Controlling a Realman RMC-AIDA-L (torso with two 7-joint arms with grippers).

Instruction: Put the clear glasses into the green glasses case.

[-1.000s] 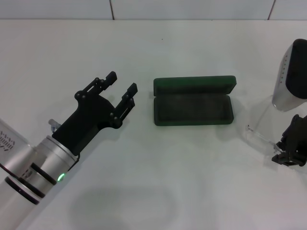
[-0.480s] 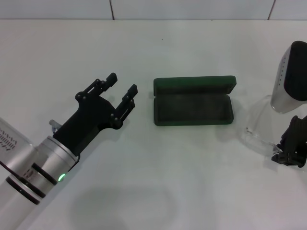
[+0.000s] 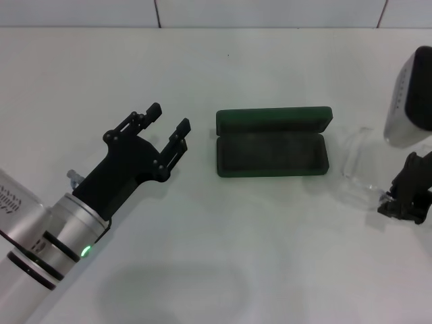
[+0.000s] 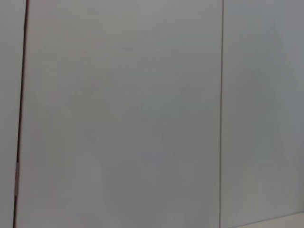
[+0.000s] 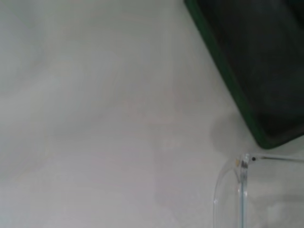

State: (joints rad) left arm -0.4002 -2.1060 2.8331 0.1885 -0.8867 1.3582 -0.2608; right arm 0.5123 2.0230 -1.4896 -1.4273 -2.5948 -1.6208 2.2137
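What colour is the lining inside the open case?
Dark grey, inside the green glasses case; clearest in the head view.

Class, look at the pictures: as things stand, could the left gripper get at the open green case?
Probably yes. The left gripper hovers with jaws open, pointing toward the case, with only bare table between them. The right gripper is off on the case's other side.

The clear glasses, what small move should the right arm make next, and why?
Probably carry the clear glasses leftward over the green glasses case. The right claw appears to hold them just off the case's right end; the case lies open, its tray bare. The left claw sits open, idle.
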